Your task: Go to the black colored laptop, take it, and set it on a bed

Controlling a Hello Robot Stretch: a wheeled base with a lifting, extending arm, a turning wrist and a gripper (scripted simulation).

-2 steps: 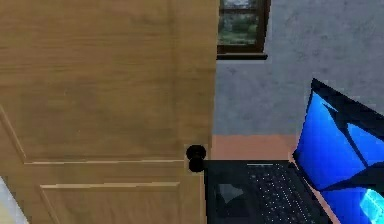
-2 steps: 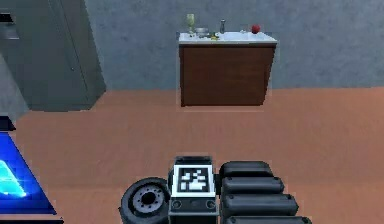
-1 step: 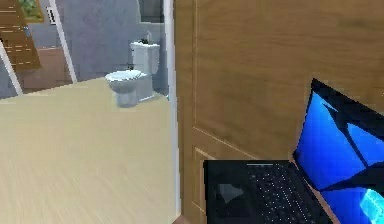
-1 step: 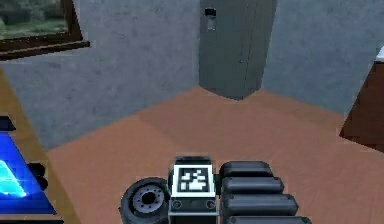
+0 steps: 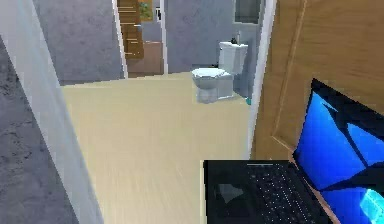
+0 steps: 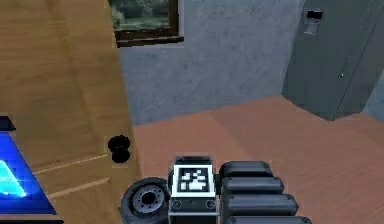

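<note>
Black laptop (image 5: 268,190) was seen at the forward view's lower right corner, with its lid raised, its blue screen (image 5: 345,150) lit and its dark keyboard lying flat in front. A sliver of the same blue was caught at the arm side view's left edge. Just behind the laptop a wooden door (image 5: 290,70) was seen, and its dark knob (image 6: 120,150) was picked out in the arm side view. Near the laptop, at that view's bottom edge, the gripper (image 6: 148,200) was made out as a dark round body beside a white marker square (image 6: 195,181), with the arm's dark segments (image 6: 255,190) bunched to the right. The gripper's far end could not be made out, but the laptop was already held. Farther out, pale floor (image 5: 150,120) was spread toward a white toilet (image 5: 210,82) and a doorway (image 5: 140,35). A framed picture (image 6: 148,20) was hung on the grey wall (image 6: 220,60).

The step in hand was judged to be the carrying of the laptop in search of a bed, so near were laptop and gripper. The base would need to be turned and driven in search of a bed, with the laptop kept level and clear of the wooden door.
</note>
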